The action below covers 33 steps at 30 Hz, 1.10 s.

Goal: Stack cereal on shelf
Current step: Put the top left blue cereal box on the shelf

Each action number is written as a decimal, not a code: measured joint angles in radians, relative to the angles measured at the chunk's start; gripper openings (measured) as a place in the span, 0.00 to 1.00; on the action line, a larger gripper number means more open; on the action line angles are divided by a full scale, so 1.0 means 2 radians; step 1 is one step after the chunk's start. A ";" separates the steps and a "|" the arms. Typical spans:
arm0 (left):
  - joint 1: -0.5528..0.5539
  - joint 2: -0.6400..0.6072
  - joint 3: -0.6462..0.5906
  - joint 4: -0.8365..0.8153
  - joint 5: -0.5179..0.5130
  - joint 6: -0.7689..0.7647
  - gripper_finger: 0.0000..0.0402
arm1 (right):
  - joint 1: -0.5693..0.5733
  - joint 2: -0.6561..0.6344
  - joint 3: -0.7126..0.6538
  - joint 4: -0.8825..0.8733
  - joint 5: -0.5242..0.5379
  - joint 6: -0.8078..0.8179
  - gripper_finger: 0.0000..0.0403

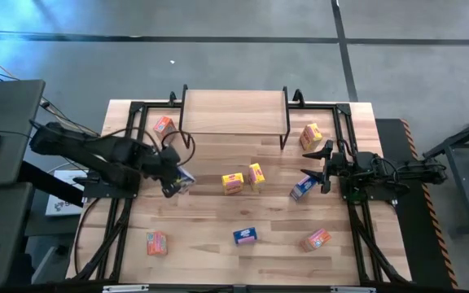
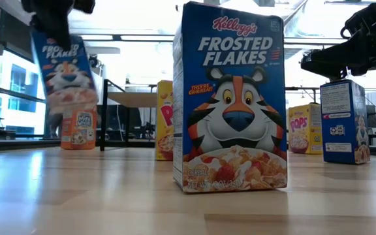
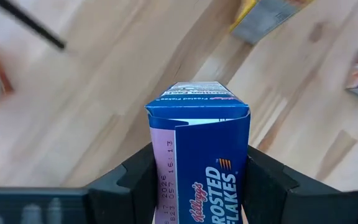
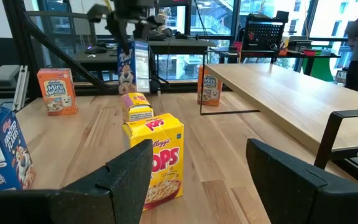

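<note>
1. Left gripper (image 1: 176, 181): over the left half of the table (image 1: 218, 252), fingers (image 3: 135, 180) clamped on either side of a blue cereal box (image 3: 199, 155), which hangs clear of the table surface in the low view.
2. Right gripper (image 1: 314, 165): near the table's right edge, fingers (image 4: 129, 171) spread apart with nothing between them; a second blue box (image 1: 302, 188) stands just beside it.
3. Shelf (image 1: 233, 112): at the far edge of the table, its wood top bare.
4. Two yellow boxes (image 1: 243, 179): standing close together at the table's centre.
5. Third yellow box (image 1: 311, 134): near the shelf's right legs.
6. Orange boxes: one by the shelf's left legs (image 1: 164, 125), two near the front edge (image 1: 156, 242) (image 1: 317, 239).
7. Third blue box (image 1: 245, 236): front centre, upright.
</note>
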<state>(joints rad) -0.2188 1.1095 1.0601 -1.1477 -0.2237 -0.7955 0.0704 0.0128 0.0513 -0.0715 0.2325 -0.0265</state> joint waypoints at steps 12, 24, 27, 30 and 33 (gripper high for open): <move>0.056 0.001 0.093 -0.008 -0.082 0.212 0.43 | 0.000 0.000 0.000 0.000 0.000 0.000 0.63; 0.134 0.001 0.173 0.032 -0.198 0.512 0.43 | 0.000 0.000 0.000 0.000 0.000 0.000 0.63; 0.164 0.001 0.181 0.056 -0.200 0.576 0.43 | 0.000 0.000 0.000 0.000 0.000 0.000 0.63; 0.195 0.003 0.185 0.084 -0.200 0.632 0.43 | 0.000 0.000 0.000 0.000 0.000 0.000 0.63; 0.225 0.009 0.185 0.116 -0.199 0.688 0.43 | 0.000 0.000 0.000 0.000 0.000 0.000 0.63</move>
<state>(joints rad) 0.2319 1.1270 1.4296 -0.9150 -0.6219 0.5799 0.0706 0.0128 0.0509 -0.0715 0.2325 -0.0265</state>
